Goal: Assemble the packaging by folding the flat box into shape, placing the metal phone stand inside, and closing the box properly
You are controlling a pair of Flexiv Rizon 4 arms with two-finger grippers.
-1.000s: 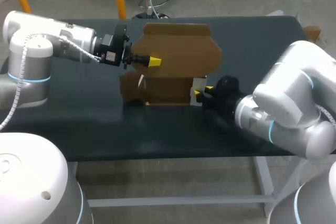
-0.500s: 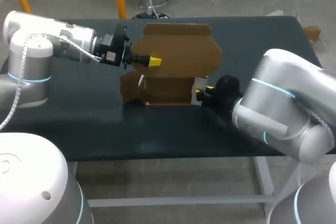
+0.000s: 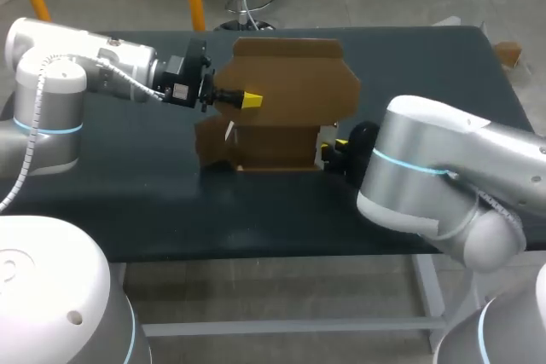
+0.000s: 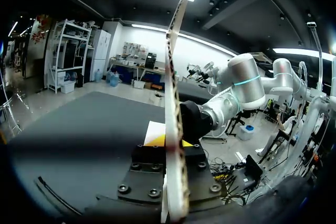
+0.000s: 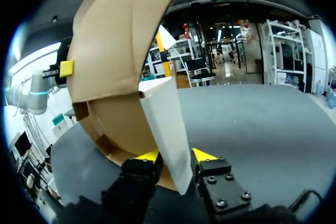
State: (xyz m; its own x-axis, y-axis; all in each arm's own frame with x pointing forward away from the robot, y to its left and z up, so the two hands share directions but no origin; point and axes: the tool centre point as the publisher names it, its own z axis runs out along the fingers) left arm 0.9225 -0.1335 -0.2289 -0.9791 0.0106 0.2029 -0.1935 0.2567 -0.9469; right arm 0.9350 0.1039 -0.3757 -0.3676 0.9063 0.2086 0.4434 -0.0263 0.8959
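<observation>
A brown cardboard box stands half folded on the dark table, its large lid panel raised behind it. My left gripper is shut on that panel from the left; in the left wrist view the panel runs edge-on between the fingers of the left gripper. My right gripper is at the box's right end, partly hidden by its own arm. In the right wrist view a pale side flap stands slanted between the open fingers of the right gripper, with the box just beyond.
My right arm's bulky elbow hangs over the table's front right. Bare table surface lies to the left of the box and along the front edge. A low brown flap sticks out at the box's left end.
My right arm's elbow has swung left, covering more of its gripper, and its fingers have drawn closer around the side flap. The left arm and the lid panel have not moved.
</observation>
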